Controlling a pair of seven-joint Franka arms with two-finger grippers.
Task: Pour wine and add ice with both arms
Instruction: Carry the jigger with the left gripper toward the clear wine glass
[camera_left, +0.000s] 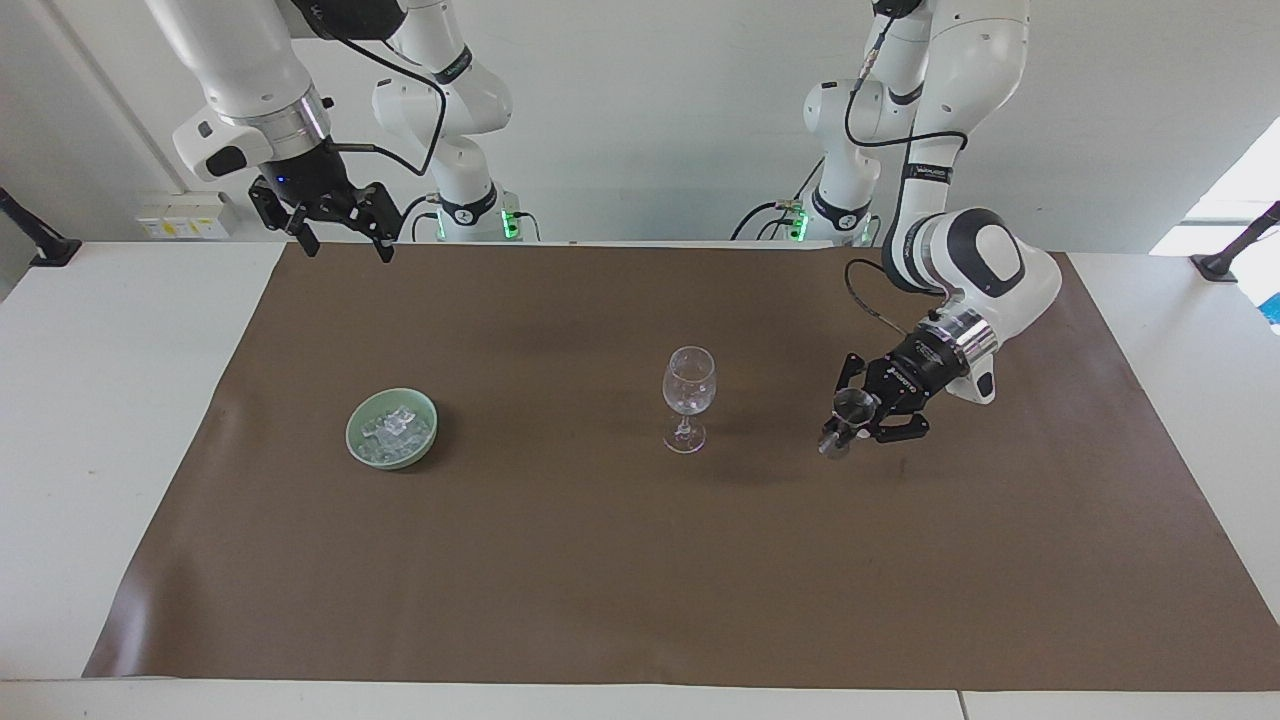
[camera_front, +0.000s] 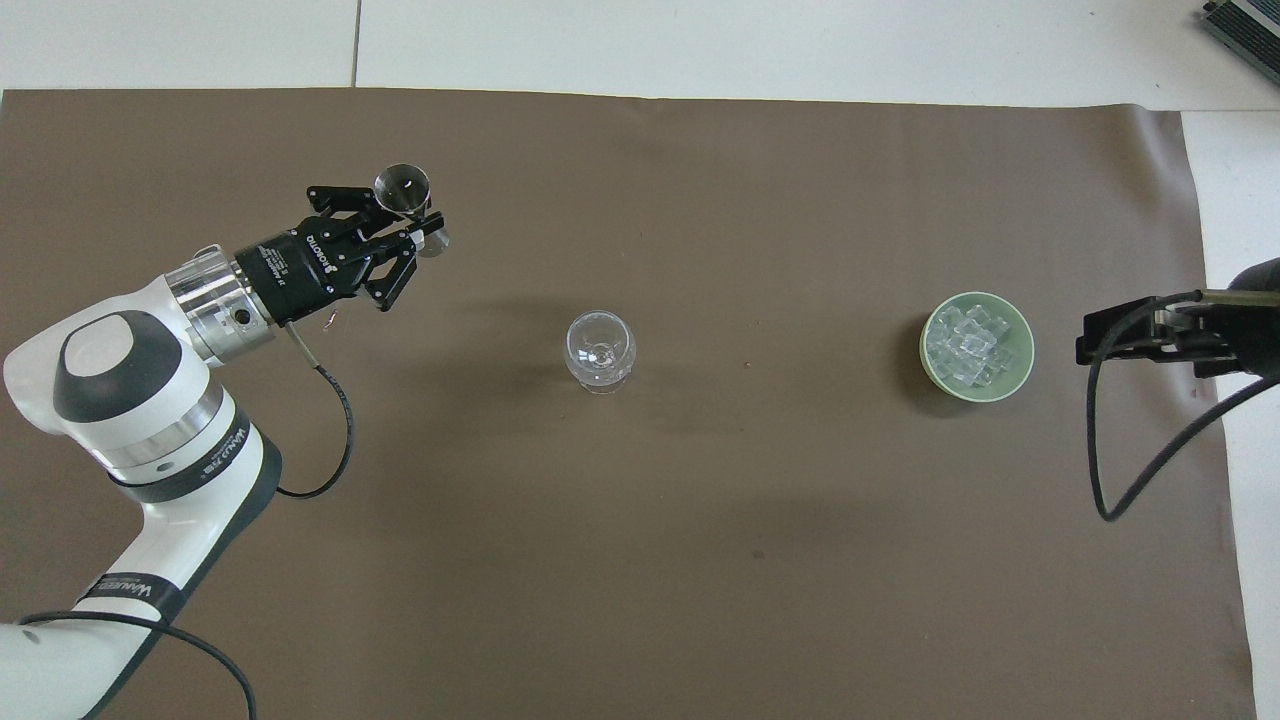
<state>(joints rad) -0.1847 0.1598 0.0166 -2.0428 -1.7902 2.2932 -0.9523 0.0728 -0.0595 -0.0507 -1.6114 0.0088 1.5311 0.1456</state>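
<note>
1. The left gripper is up in the air over the brown mat, toward the left arm's end of the table. Its fingers are clamped tight on a small metal measuring cup, which is double-ended, narrow at the waist, and tilted, with one open mouth showing as a shiny ring from above.
2. A clear stemmed wine glass stands upright on the mat near the middle of the table. The held cup is well apart from it, with bare mat between the two. Whether the glass holds any liquid cannot be told.
3. The ice lies as a heap of small clear cubes in a pale green bowl. The bowl sits on the mat toward the right arm's end of the table, well apart from the glass and about as far from the robots as the glass is.
4. The right gripper hangs high over the mat, at the right arm's end. Its two fingers stand wide apart and hold nothing. This arm waits. From above only its black tip and a looping black cable show, just beside the bowl in that view but far above it.
5. Nothing stands between the glass and the bowl, or between the glass and the cup. A white wall rises past the arm bases.
</note>
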